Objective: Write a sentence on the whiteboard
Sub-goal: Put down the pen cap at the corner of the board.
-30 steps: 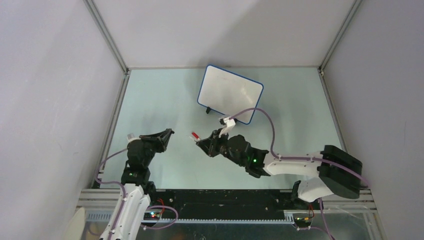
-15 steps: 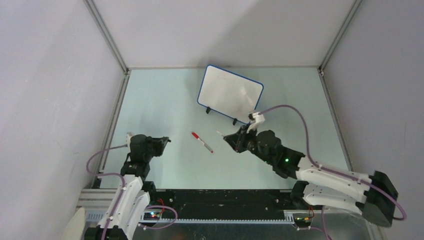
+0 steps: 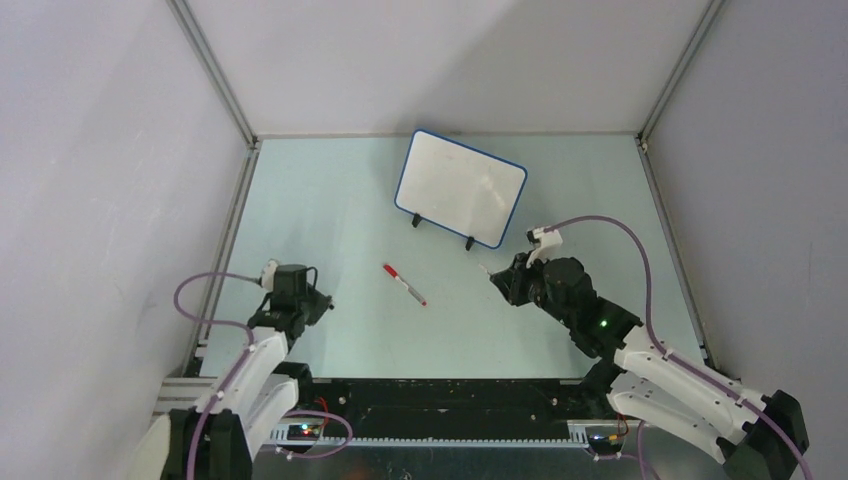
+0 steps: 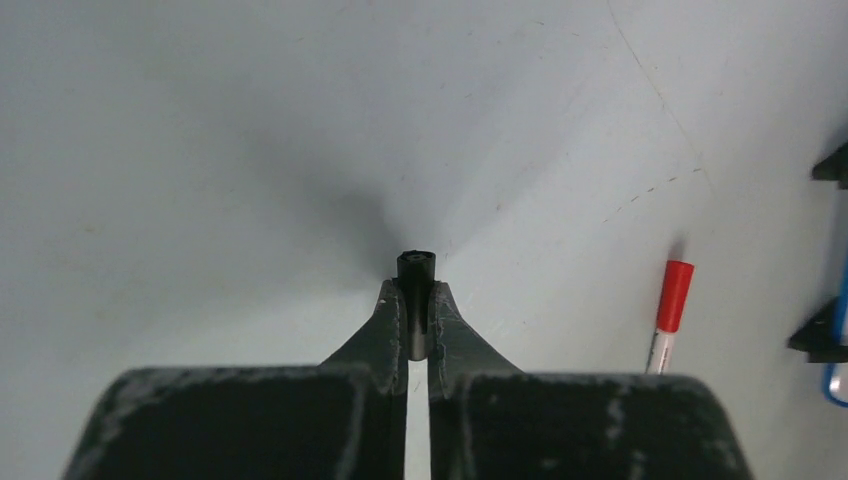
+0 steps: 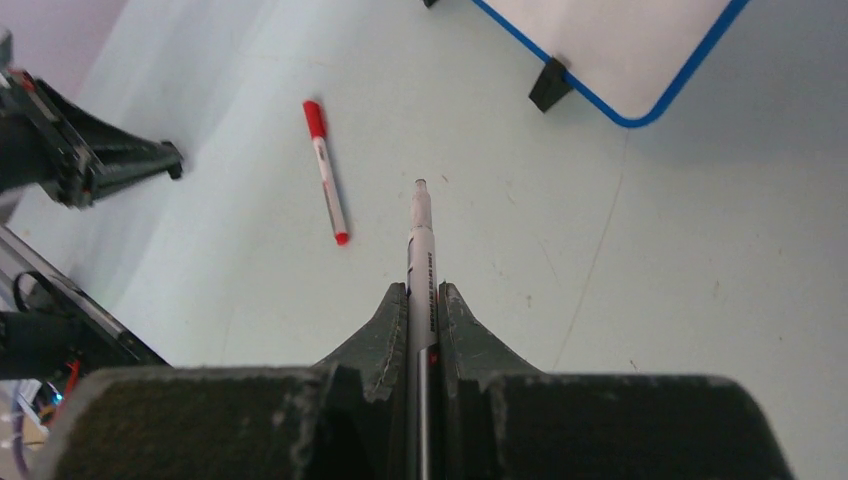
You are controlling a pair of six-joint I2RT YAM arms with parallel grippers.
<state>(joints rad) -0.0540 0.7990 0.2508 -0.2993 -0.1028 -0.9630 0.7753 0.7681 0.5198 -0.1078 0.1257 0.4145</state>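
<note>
Pinched tight in the right claw (image 5: 423, 295): a white pen (image 5: 420, 250), uncapped, lying along the closed jaws with the bare tip sticking out ahead. Held over the pale green surface (image 3: 330, 200), right of centre, just beside the near right corner of the whiteboard (image 3: 460, 187). Aimed, in the right wrist view, at the stretch of surface between the board's near foot and a second marker.

Pressed together in the left claw (image 4: 417, 295): a small black cap (image 4: 417, 264), seen end-on, poking out just past the fingertips. Held over the near left part of the surface, close to the left arm's base, well apart from the board.

Lying loose between the two claws: a red-capped marker (image 3: 404, 284), white-barrelled, flat on the surface, slanting from far left to near right in the overhead view, red cap at the far end. Touching neither claw.

Beyond that, at the far middle of the surface: the whiteboard, blue-rimmed, round-cornered, standing on two small black feet (image 3: 416, 219), turned at an angle, right end nearer the arms. Face plain white. In the left wrist view, only a strip of blue rim and the feet visible at the right edge.
</note>
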